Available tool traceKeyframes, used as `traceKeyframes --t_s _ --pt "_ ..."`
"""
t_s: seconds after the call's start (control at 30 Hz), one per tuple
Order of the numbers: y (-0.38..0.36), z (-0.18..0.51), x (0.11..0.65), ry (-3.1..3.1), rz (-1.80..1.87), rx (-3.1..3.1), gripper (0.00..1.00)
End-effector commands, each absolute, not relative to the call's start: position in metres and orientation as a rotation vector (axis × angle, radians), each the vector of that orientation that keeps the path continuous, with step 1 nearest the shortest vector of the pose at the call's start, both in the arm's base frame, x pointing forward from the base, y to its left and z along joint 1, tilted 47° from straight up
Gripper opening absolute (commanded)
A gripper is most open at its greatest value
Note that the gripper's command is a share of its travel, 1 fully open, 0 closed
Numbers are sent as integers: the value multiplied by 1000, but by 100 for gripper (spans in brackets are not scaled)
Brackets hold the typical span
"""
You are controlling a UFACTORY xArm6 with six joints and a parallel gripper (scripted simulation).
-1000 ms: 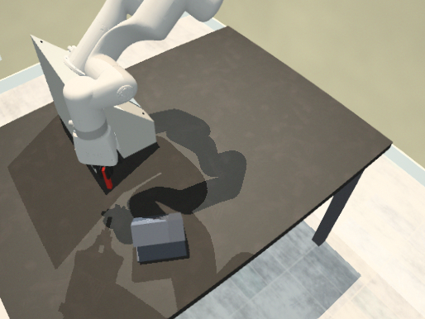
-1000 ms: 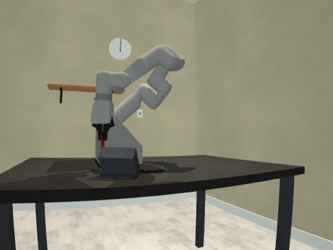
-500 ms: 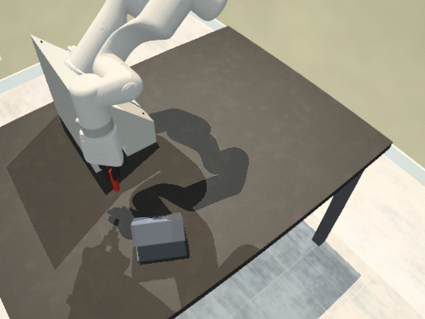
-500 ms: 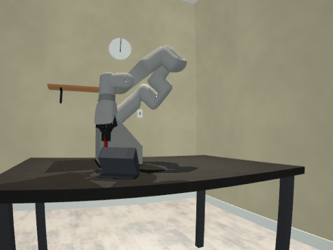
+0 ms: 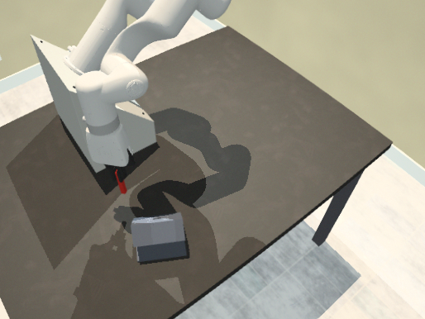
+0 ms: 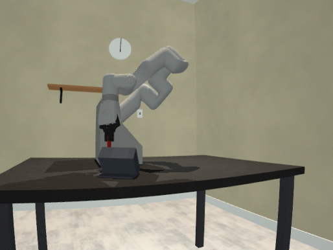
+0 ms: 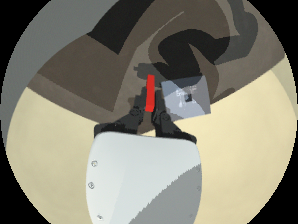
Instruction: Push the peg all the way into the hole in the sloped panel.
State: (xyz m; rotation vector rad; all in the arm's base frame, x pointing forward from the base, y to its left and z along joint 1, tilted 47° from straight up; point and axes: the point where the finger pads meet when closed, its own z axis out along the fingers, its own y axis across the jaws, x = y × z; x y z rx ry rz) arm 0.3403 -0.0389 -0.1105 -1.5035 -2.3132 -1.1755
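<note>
My gripper [image 5: 117, 171] is shut on the red peg [image 5: 121, 183], which hangs almost upright from the fingers, above the table. The gripper [image 6: 109, 136] and peg [image 6: 109, 142] also show in the exterior view, just above and behind the grey block with the sloped panel [image 6: 118, 161]. In the top view the block [image 5: 159, 236] sits in front of the peg, its pale sloped face toward the arm. In the wrist view the peg [image 7: 150, 92] points out from the fingers, left of the panel [image 7: 188, 98], whose small dark hole [image 7: 189, 96] is visible.
The arm's white base housing [image 5: 62, 88] stands right behind the gripper at the table's back left. The dark table's front edge [image 5: 265, 248] lies close in front of the block. A wooden shelf [image 6: 74, 87] is on the far wall.
</note>
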Motion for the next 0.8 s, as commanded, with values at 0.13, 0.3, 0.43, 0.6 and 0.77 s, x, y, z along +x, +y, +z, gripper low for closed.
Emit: traceKeyframes --t_s 0.13,0.3,0.43,0.6,0.77 --pt "-37 -106 347 -2283 -1183 -1577 0" --pt "-35 -103 351 -2256 -1188 -1632 0" --pt "-33 -101 354 -2233 -1192 -1675 0" --pt "-32 -99 357 -2215 -1195 -1708 0" --pt "-30 -96 361 -2184 -1200 -1762 0"
